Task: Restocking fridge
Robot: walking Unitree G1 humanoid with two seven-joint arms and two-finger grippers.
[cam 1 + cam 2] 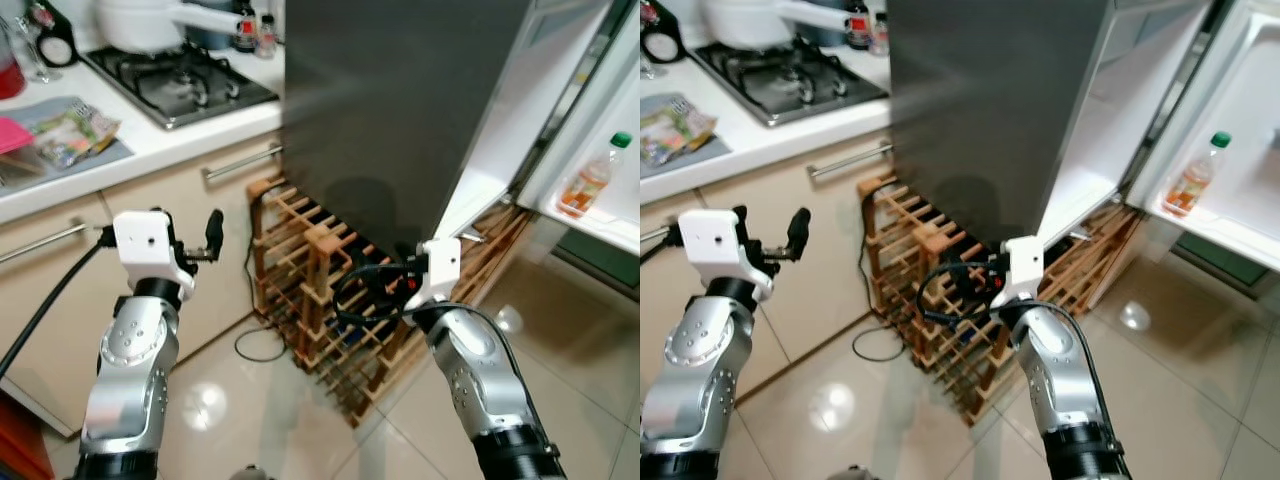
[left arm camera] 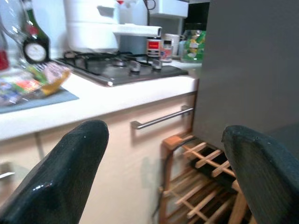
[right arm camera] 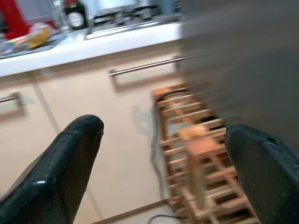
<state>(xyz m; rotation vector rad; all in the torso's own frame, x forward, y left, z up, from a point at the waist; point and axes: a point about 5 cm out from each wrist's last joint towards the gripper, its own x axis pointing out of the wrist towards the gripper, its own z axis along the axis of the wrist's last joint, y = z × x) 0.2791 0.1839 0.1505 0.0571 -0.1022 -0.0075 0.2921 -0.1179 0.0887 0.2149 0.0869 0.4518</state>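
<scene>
Left wrist view — left tool (image 2: 163, 172) spread, empty; right tool (image 3: 173, 172) likewise, beside fridge (image 1: 400, 100).

I am facing the fridge (image 1: 400, 110), its dark grey side panel standing upright at my twelve o'clock. Its door (image 1: 590, 130) is hanging open at two o'clock, white inside, and a clear bottle (image 1: 592, 178) of orange drink with a green cap is standing upright on the door shelf.
</scene>
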